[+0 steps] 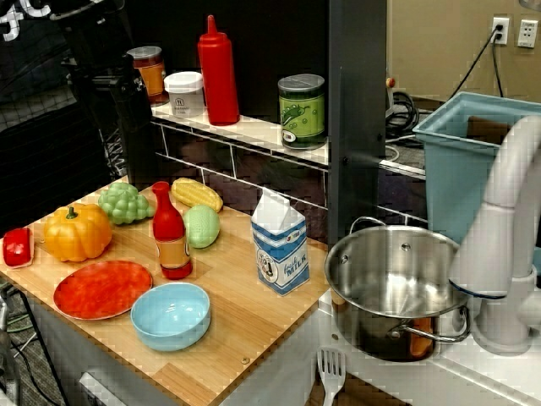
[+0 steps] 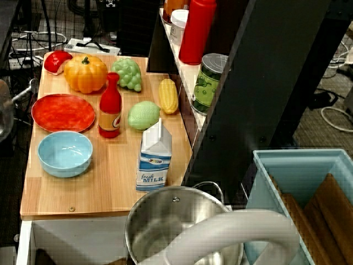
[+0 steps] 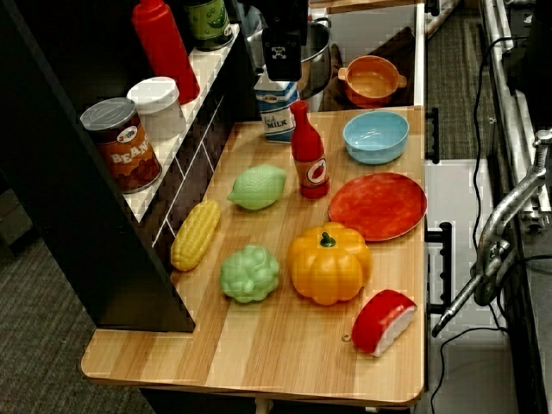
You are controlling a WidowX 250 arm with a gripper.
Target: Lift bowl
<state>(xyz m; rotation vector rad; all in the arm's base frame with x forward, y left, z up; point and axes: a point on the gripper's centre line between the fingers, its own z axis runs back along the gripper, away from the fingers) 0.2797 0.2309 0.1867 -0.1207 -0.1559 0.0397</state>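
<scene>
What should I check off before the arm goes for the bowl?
1. Bowl upright and empty: ok.
2. Bowl apart from the plate: ok, close but with a gap showing.
3. Room around the bowl's rim: ok; the bottle stands nearest, clear of it.
4. Bowl fully on the board: ok, though it is near the front edge.
5. Gripper open and lined up over the bowl: not yet; it is not over the bowl, and whether it is open can't be told.
</scene>
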